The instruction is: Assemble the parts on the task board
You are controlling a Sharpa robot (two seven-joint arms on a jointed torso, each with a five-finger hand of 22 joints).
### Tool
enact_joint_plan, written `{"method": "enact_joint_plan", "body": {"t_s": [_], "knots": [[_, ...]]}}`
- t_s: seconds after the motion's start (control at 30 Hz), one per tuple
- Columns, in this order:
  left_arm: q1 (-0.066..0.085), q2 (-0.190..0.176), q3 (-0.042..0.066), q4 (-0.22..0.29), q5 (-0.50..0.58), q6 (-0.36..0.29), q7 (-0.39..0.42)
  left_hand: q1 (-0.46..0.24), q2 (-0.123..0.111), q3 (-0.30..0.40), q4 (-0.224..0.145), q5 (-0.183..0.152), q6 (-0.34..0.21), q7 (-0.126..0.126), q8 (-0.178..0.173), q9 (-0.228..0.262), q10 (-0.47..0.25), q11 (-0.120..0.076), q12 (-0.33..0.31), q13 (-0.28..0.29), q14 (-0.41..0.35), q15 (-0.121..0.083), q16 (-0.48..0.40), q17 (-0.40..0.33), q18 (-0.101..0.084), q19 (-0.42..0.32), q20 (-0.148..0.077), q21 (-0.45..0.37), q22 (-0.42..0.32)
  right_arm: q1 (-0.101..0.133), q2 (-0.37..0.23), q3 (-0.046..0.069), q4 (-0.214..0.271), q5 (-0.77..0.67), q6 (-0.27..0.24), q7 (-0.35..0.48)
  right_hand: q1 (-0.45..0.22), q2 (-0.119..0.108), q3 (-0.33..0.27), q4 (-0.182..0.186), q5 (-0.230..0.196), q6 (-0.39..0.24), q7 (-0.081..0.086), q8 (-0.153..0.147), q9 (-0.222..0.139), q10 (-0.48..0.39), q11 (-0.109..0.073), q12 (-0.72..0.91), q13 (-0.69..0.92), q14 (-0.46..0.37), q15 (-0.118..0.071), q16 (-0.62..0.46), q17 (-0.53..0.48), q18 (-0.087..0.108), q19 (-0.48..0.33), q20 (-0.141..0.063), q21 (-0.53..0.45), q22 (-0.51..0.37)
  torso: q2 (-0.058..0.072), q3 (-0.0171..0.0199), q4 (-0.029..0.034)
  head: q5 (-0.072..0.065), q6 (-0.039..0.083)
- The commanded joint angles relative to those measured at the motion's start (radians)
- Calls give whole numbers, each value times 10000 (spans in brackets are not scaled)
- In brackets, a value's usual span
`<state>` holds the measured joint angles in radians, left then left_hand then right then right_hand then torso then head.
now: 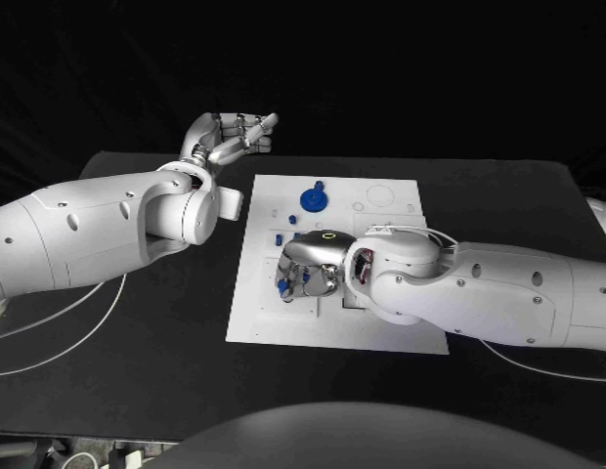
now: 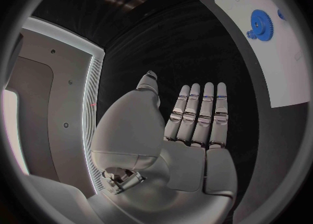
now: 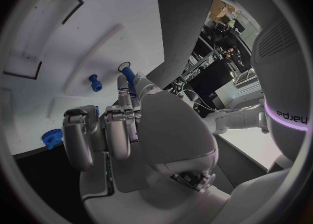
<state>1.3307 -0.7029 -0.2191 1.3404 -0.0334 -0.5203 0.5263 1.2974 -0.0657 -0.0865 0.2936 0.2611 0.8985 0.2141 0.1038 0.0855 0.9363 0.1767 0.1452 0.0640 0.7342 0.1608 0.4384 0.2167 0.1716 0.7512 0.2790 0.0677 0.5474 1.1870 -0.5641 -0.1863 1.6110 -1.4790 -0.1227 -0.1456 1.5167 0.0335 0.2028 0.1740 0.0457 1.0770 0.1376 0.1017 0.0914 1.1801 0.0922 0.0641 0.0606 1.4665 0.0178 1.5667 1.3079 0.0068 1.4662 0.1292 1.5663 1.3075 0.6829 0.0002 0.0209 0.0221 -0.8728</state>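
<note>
1. One flat white rectangular task board (image 1: 388,210) lies in the middle of the black worktop (image 1: 134,371), its long sides running from the near edge toward the far edge.
2. One blue toothed gear wheel (image 1: 313,200) sits on the far half of the board, toward its left side; it also shows in the left wrist view (image 2: 261,25).
3. One small blue peg (image 1: 275,237) lies on the board near its left edge, between the gear and the right hand.
4. One blue cylindrical pin (image 3: 129,76) is at the tips of the right hand's fingers (image 3: 122,89), over the board; whether they pinch it or only touch it cannot be told.
5. One short blue spool-shaped piece (image 3: 95,82) lies on the board just beside that pin, apart from the fingers.
6. One silver right hand (image 1: 310,269) is over the left middle of the board, palm down, fingers curled inward, with small blue pieces (image 1: 292,282) at its fingertips.
7. One silver left hand (image 1: 229,137) is raised beyond the far left corner of the board, above the far edge of the worktop; its fingers (image 2: 199,114) are straight and side by side, thumb apart, holding nothing.
</note>
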Motion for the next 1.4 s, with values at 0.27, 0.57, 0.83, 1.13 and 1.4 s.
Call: {"method": "enact_joint_plan", "body": {"t_s": [0.27, 0.57, 0.83, 1.13, 1.4], "knots": [[5, 17, 9, 11, 4, 174, 82, 14, 118, 68, 4, 22, -55, -6, 51, 15, -97, -9, 69, 3, -62, -4, 60, -23, 102, 54, 22, -18, -24, -87, -145, -74, -28, -268, 483, -403, 64, -6, 53, -6, 47, 77, -29, 9, -1, -83, -14, -39, -8, 1043, 83, 41, 2629, -68, 1046, 40, 45, 2632, -6, -8, -7, -57, 2], [5, 31, 9, -9, 4, 179, 80, 14, 118, 68, 4, 22, -55, -6, 51, 15, -97, -9, 69, 3, -62, -4, 60, -23, 102, 54, 22, -18, -24, -87, -174, -74, -4, -276, 505, -401, 64, -6, 53, -6, 47, 77, -29, 9, -1, -83, -14, -39, -8, 1043, 83, 41, 2629, -68, 1046, 40, 45, 2632, 3, 6, 11, -93, 2], [5, 37, 9, -24, 4, 177, 79, 14, 118, 68, 4, 22, -55, -6, 51, 15, -97, -9, 69, 3, -62, -4, 60, -23, 102, 54, 22, -18, -24, -87, -153, -74, -2, -261, 626, -403, 67, -4, 62, -6, 46, 88, -25, 7, 0, -79, -14, -31, -5, 1043, 82, 41, 2629, -68, 1046, 43, 45, 2632, -2, 0, 6, -109, 2], [5, 35, 9, -30, 4, 171, 76, 14, 118, 68, 4, 22, -55, -6, 51, 15, -97, -9, 69, 3, -62, -4, 60, -23, 102, 54, 22, -18, -24, -87, -161, -74, -18, -206, 886, -443, -118, -262, -78, 83, 36, -79, 6, -145, -50, -331, 51, -58, -14, 1043, 127, 41, 2629, -68, 1046, 83, 45, 2632, 0, 5, 8, -90, 2], [5, 41, 9, -44, 4, 175, 74, 14, 118, 68, 4, 22, -55, -6, 51, 15, -97, -9, 69, 3, -62, -4, 60, -23, 102, 54, 22, -18, -24, -87, -159, -74, -19, -193, 1026, -500, -172, -344, -131, 99, 35, -120, 0, -216, -73, -619, 171, -47, -6, 1043, 221, 41, 2629, -68, 1046, 149, 45, 2632, 1, -1, 3, -110, 2]]}}
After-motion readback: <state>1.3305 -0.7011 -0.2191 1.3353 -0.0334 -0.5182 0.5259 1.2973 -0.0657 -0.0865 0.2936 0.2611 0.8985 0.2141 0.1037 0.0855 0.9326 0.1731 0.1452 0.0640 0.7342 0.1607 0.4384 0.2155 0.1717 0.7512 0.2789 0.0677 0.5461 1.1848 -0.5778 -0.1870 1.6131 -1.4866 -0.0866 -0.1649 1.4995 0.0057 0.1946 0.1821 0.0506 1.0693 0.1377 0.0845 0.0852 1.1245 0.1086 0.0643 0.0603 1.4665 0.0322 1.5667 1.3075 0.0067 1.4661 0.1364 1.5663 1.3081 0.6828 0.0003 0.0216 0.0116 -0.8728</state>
